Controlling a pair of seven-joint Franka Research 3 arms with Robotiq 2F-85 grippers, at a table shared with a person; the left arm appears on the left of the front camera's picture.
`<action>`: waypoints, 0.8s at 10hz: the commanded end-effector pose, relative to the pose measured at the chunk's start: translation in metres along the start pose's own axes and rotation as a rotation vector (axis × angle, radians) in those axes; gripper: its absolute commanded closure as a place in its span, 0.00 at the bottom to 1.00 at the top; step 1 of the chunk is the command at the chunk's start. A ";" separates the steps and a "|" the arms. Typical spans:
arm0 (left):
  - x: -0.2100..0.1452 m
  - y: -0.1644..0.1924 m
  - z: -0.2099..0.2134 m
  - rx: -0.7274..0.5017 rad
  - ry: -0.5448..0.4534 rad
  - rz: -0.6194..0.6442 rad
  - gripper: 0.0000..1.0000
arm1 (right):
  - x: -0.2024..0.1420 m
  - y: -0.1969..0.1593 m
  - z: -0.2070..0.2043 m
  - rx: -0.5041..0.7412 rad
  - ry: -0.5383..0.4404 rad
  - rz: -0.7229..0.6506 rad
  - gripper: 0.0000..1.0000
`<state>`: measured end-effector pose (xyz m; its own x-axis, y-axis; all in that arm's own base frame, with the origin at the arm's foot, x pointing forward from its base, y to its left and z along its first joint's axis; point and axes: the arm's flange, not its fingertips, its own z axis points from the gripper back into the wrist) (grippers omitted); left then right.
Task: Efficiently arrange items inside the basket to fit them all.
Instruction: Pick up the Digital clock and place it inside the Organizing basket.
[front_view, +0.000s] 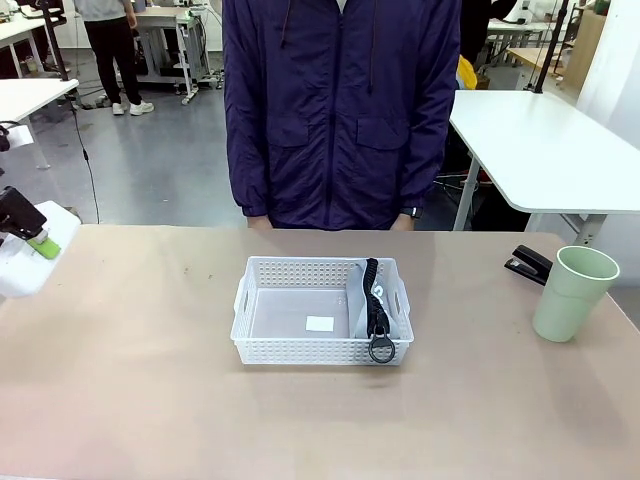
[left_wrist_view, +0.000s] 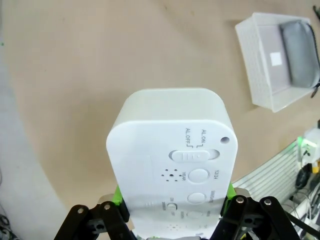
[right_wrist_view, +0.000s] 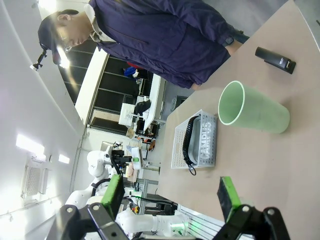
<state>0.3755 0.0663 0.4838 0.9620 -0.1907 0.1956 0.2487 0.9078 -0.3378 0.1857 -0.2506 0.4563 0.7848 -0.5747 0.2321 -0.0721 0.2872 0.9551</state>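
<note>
Front view: the left gripper (front_view: 38, 238), at the table's left edge, pinches the small white box (front_view: 30, 262). The basket (front_view: 300, 350) lies well to its right, with the grey pouch (front_view: 362, 300) standing inside.

Left wrist view: the green pads (left_wrist_view: 117, 196) clamp the box's lower sides, and the basket sits ahead, apart.

Right wrist view: the right gripper (right_wrist_view: 170, 195) is spread wide and holds nothing. The pale green cup (right_wrist_view: 255, 107) stands near ahead, the basket is beyond it, and the black stapler (right_wrist_view: 275, 59) is farther off.

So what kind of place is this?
Probably a robotics lab or workshop: a left end effector grips a small white box above a tan table, with white worktables and a wheeled equipment stand on grey floor behind.
</note>
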 end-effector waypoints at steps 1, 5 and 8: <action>-0.003 0.004 -0.001 -0.008 -0.001 0.009 0.22 | 0.002 0.001 0.000 0.017 -0.011 0.026 0.00; 0.051 -0.120 -0.031 0.145 -0.030 -0.208 0.22 | 0.002 0.001 0.000 0.017 -0.011 0.026 0.00; 0.103 -0.220 -0.094 0.204 -0.008 -0.379 0.22 | 0.002 0.001 0.000 0.017 -0.011 0.026 0.00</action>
<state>0.4060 -0.1782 0.4957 0.8117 -0.5103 0.2842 0.5551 0.8253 -0.1036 0.1855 -0.2508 0.4568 0.7845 -0.5748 0.2327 -0.0724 0.2878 0.9549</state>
